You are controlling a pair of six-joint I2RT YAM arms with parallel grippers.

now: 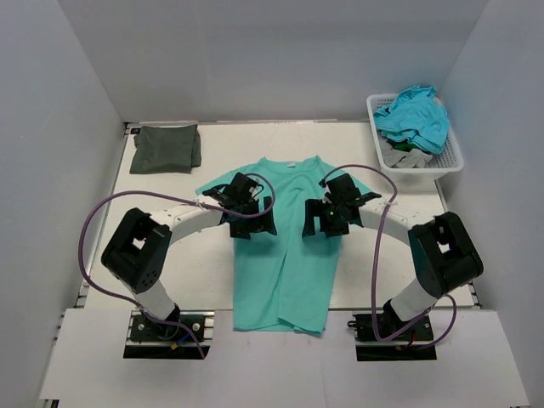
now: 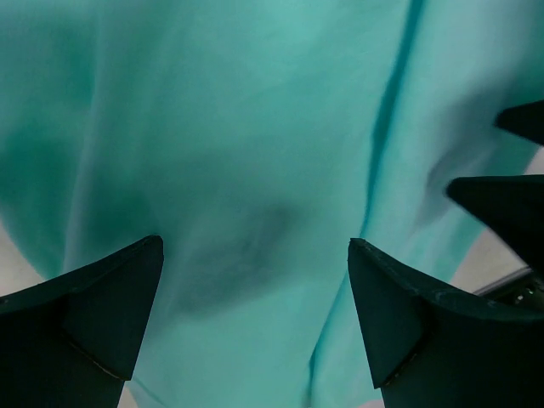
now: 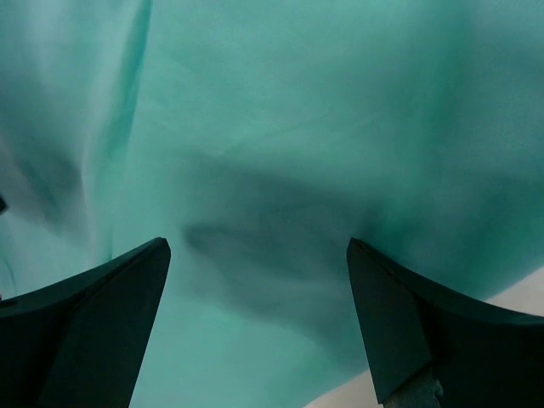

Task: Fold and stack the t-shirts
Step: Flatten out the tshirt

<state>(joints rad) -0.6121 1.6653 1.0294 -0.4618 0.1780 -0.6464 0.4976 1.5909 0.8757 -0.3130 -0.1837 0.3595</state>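
Note:
A teal-green t-shirt [image 1: 285, 255] lies spread flat in the middle of the table, neck away from the arms, hem near the front edge. It fills the left wrist view [image 2: 255, 127] and the right wrist view [image 3: 297, 127]. A dark olive-green shirt [image 1: 166, 148] lies folded square at the back left. My left gripper [image 1: 248, 223] is open just above the left side of the shirt's body, holding nothing. My right gripper [image 1: 327, 223] is open just above the right side of its body, holding nothing.
A white basket [image 1: 453, 161] at the back right holds a crumpled light-blue garment [image 1: 414, 116] and a grey one [image 1: 406, 155]. White walls close in the back and both sides. The right gripper's fingers show at the right edge of the left wrist view [image 2: 510, 204].

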